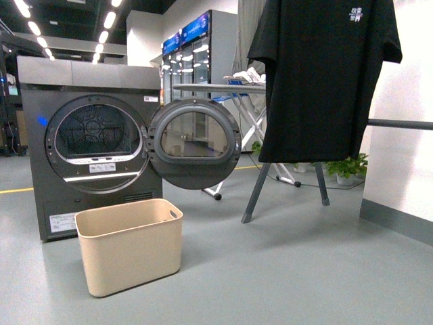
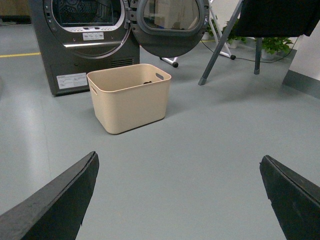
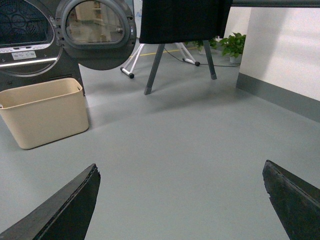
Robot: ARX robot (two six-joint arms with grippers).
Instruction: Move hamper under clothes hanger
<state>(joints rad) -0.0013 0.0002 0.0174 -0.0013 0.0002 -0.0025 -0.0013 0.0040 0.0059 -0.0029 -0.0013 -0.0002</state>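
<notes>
The beige hamper [image 1: 130, 245] stands on the grey floor in front of the dryer, left of centre in the front view. It also shows in the left wrist view as the hamper [image 2: 130, 96] and in the right wrist view as the hamper [image 3: 44, 111]. The clothes hanger [image 1: 399, 124] has a grey bar at the right and angled legs, with a black T-shirt [image 1: 323, 74] hanging on it. Bare floor lies between hamper and hanger. My left gripper [image 2: 179, 162] is open over bare floor, well short of the hamper. My right gripper [image 3: 181, 170] is open too, holding nothing.
A grey dryer [image 1: 88, 145] stands behind the hamper, its round door [image 1: 195, 143] swung open toward the hanger. An ironing board [image 1: 226, 88] on white crossed legs stands behind. Potted plants [image 1: 348, 166] and a white wall [image 1: 406, 162] are at the right.
</notes>
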